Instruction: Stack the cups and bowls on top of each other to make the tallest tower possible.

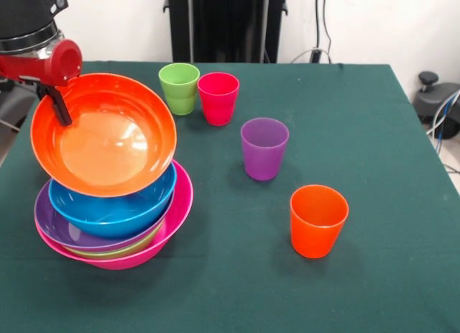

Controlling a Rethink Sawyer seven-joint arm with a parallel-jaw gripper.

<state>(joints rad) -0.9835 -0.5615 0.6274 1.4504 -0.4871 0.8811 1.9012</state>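
Observation:
At the left of the front view, my gripper [57, 106] is shut on the far-left rim of the orange bowl [108, 142], which hangs tilted with its inside facing the camera. Just under it stands the tower [115, 225]: the blue bowl [118, 211] nested in the purple bowl [54, 229], a green bowl edge [122, 251] below, all inside the big pink bowl [176, 211]. The orange bowl's low edge overlaps the blue bowl's rim; whether they touch I cannot tell. Upright on the cloth stand a green cup [179, 88], red cup [218, 98], purple cup [264, 148] and orange cup [317, 220].
A dark green cloth [359, 131] covers the table. A black column [226, 24] rises behind the far edge, with cables [320, 31] on the wall and dark equipment [435, 103] off the right side.

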